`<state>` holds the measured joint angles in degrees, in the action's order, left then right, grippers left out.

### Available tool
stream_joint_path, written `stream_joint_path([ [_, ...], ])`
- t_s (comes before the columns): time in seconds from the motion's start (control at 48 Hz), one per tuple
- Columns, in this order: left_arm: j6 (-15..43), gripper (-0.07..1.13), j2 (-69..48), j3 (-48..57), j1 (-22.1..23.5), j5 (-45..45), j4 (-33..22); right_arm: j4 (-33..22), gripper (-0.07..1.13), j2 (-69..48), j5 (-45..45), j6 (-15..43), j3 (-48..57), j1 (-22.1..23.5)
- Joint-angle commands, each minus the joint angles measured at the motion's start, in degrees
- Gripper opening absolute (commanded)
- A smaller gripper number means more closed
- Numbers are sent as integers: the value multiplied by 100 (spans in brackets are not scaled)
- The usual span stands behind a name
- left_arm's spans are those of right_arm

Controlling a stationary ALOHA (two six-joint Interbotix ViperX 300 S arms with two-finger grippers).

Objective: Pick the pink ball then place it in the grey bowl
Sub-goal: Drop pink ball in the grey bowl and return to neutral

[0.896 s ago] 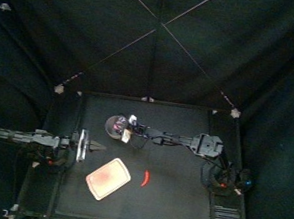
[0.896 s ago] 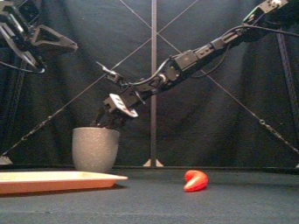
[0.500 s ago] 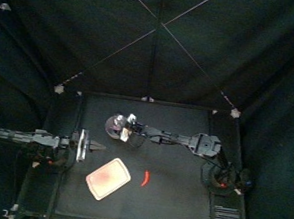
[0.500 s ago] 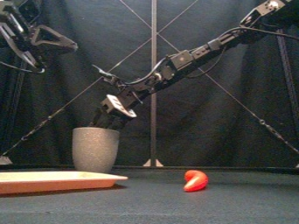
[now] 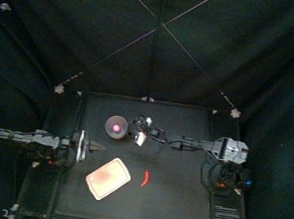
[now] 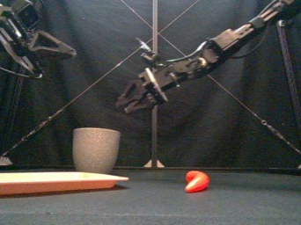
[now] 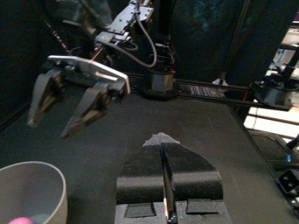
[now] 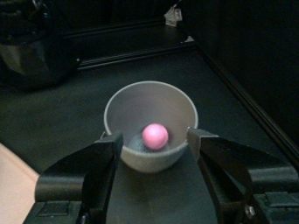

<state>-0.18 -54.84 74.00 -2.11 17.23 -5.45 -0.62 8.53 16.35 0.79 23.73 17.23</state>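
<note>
Ball: the pink ball (image 8: 153, 133) lies at the bottom of the grey bowl (image 6: 97, 149).
Job: it looks done, because the ball is already in.
Right gripper: the right gripper (image 6: 132, 99) hangs above the bowl, a little toward the red toy's side. Its fingers are wide apart and hold nothing.
Left gripper: the left gripper (image 7: 162, 140) is up high, well away from the bowl on the other side. Its fingers are pressed together with nothing between them.
How the ball feels: it looks small, round, smooth and light, so it may roll or slip.
Where to hold: if it must be picked again, pinch it across its middle, coming straight down into the bowl.
Bowl: it is tall and stands upright. A bump on its rim could tip it over.
Room: the space over the bowl is open, so lifting away looks easy.
Other things: the pink tray (image 6: 59, 182) and the red toy (image 6: 198, 181) lie in front of the bowl, well apart from it.
Edges: the bowl stands nearer the back edge of the table (image 5: 178, 206) than the front.
</note>
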Motion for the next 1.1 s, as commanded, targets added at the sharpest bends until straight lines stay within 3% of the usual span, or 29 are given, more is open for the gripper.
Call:
stream_joint_path([
  [0.021, 0, 2, 18, -70, 9, 44, -9, 202, 93, -800, 694, -26, 958, -123],
  [0.25, 9, 2, 26, 9, -9, 44, -9, 308, 93, -1740, 1969, -18, 2628, -563],
  [0.562, 26, 2, 26, 62, -26, 44, 9, 308, 93, -2610, 2074, -26, 3190, -1310],
  [1.104, 26, 2, 18, 202, -88, 44, 0, 352, 93, -5142, 1925, -18, 5045, -1187],
])
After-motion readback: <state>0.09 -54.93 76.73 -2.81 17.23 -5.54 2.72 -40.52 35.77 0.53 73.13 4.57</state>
